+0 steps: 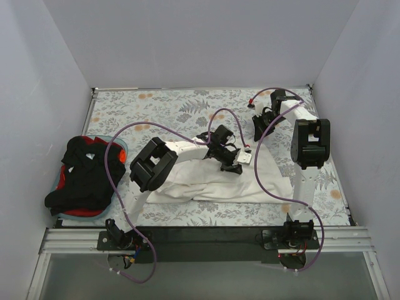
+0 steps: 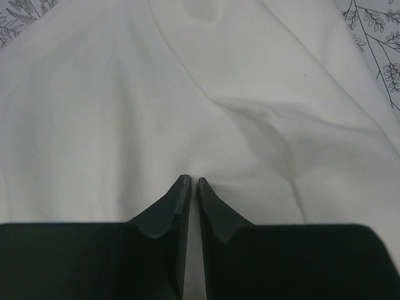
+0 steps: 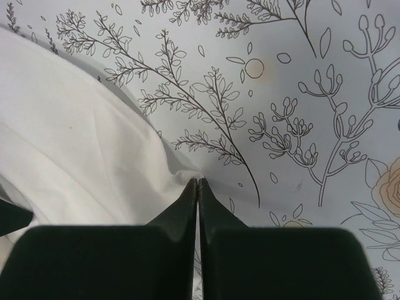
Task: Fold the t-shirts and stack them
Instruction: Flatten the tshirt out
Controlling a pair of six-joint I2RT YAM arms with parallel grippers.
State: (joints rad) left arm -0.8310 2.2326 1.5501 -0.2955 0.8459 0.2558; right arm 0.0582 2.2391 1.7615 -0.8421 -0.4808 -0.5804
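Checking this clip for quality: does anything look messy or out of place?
At far left, the black t-shirt lies crumpled over a red t-shirt in a teal basket: a heap, not a folded stack. The off-white t-shirt is rumpled.

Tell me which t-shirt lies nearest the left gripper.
The off-white t-shirt: the left gripper touches it, while the black t-shirt lies heaped far left.

- The top camera looks down from above and behind my bases, taking in the whole floral table cloth (image 1: 187, 106).
- My left wrist camera looks along its fingers, close over the off-white t-shirt (image 2: 125, 112).
- My right wrist camera, equally close, shares that shirt's edge.
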